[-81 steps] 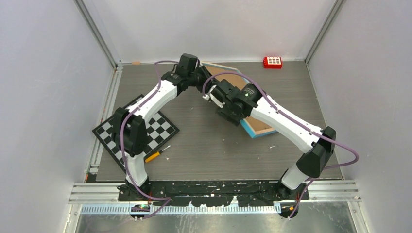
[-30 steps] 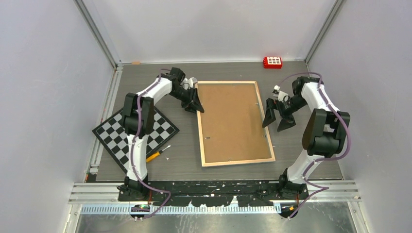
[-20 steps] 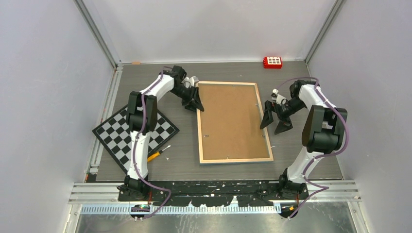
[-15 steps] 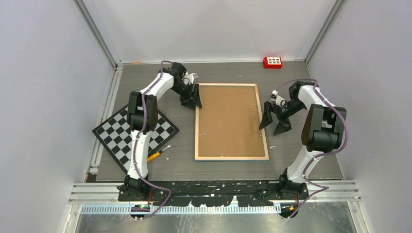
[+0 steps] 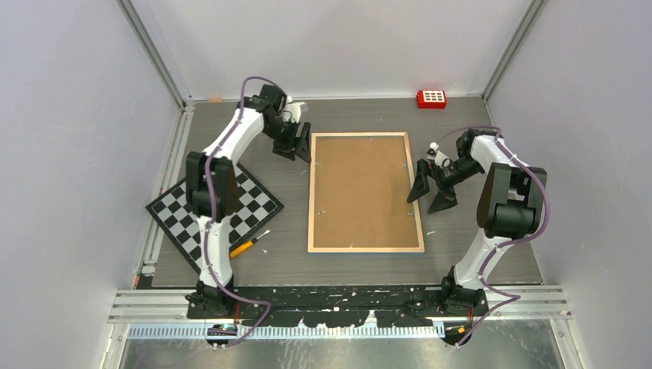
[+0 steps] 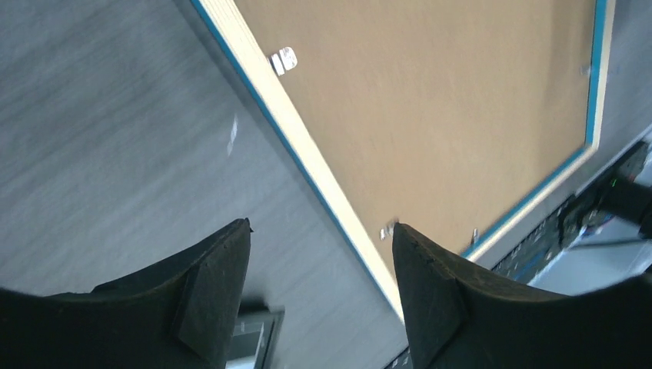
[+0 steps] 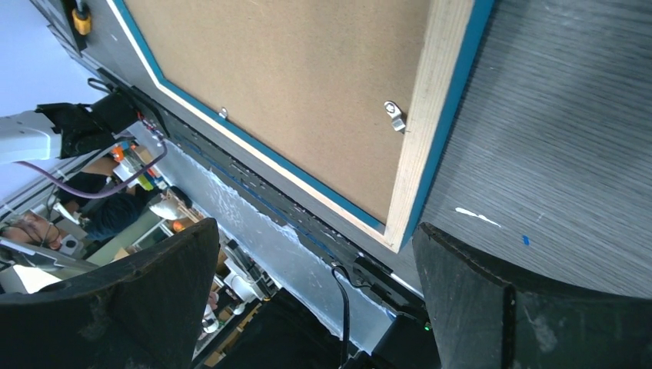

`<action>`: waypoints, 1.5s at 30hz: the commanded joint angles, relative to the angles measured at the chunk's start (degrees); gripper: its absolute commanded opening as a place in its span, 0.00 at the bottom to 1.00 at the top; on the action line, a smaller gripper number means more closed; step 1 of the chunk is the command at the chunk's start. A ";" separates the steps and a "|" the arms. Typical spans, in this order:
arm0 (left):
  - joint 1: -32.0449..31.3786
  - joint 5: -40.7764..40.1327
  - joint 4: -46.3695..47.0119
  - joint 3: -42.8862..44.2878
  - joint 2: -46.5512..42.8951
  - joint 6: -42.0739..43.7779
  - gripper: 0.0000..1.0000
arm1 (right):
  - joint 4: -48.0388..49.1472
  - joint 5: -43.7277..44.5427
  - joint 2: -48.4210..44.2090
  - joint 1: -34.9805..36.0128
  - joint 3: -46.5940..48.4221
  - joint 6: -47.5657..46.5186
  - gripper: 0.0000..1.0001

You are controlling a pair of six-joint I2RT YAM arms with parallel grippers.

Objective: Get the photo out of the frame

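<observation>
Between your two arms on the worktop, the frame lies back-up, its clips apparently unopened and the photo hidden underneath, so with both jaws spread and empty beside it, the removal looks not yet begun.

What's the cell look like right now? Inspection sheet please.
Surface: grey wood-grain table, a few white flecks.
Job's things: frame lying flat, fibreboard back up, clips on the backing; photo not visible.
Clutter: chequered board, orange-handled tool, red block.
Grippers: left gripper open, empty, by the frame's far-left corner; right gripper open, empty, beside its right edge.
Cables: purple cables along both arms, off the frame.
Surroundings: white walls, metal rails.
</observation>
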 commanded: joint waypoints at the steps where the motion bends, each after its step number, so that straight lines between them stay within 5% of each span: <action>1: 0.54 -1.38 -5.99 -6.64 -15.75 9.81 0.70 | -0.79 -4.95 -3.47 0.09 1.79 0.33 0.99; 9: 2.29 -3.46 -15.47 -28.70 -39.22 20.95 0.71 | 1.86 -6.94 -10.41 6.57 0.65 1.44 0.99; 18: 3.57 -15.91 -20.42 -51.80 -59.81 29.79 0.56 | 4.55 0.58 -17.62 17.08 -1.68 1.13 0.99; 30: 3.16 -22.75 -17.02 -62.79 -64.61 38.34 0.51 | 0.21 4.90 -14.79 17.30 9.62 1.89 0.99; 45: -7.31 -29.64 -2.74 -69.04 -54.31 36.34 0.48 | 1.52 5.01 -12.61 17.77 8.92 1.98 0.99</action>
